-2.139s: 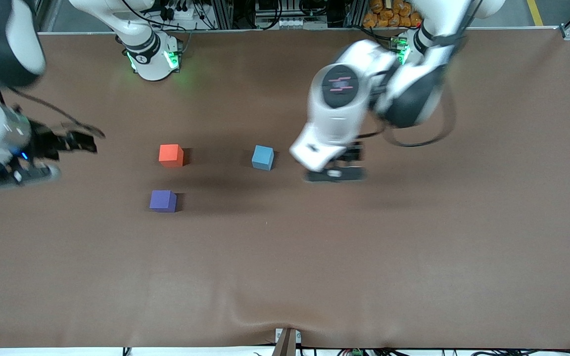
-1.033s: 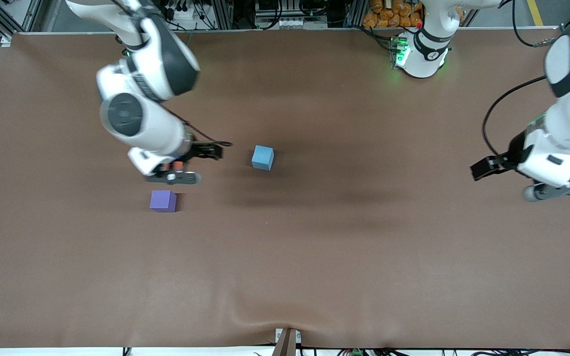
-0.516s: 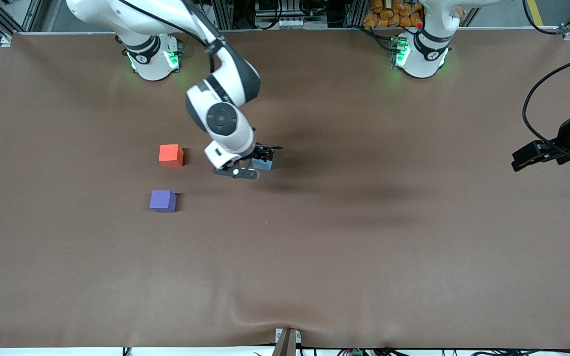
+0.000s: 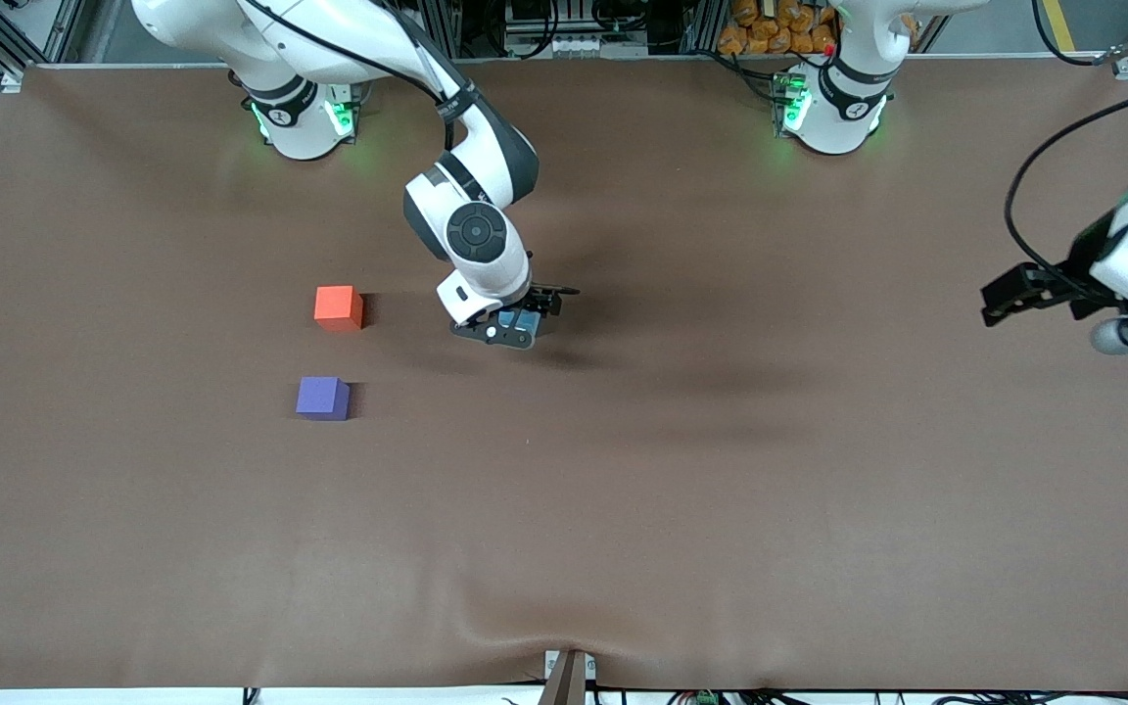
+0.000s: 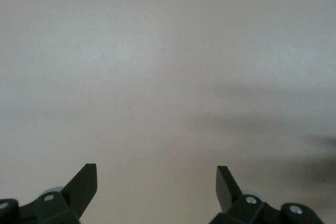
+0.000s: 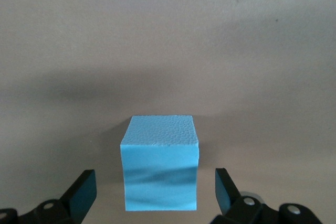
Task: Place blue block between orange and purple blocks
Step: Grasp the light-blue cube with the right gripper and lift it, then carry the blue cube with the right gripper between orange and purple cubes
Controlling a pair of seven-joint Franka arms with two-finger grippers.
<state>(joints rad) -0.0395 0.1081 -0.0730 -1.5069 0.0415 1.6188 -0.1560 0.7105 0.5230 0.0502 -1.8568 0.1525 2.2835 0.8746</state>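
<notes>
Right gripper (image 4: 517,324) spread wide over the blue block (image 6: 160,163), fingers (image 6: 81,192) flanking it without contact, nothing grasped yet. Blue block resting on the brown bench (image 4: 623,490), well apart from the orange block (image 4: 338,307) and purple block (image 4: 322,398), both toward the right arm's end. Best to lower until the fingers straddle the cube's mid-height, keep it centred, then close squarely on flat faces. Left gripper (image 5: 156,182) released, waiting over bare bench at the left arm's end. No readable writing or labels visible.
</notes>
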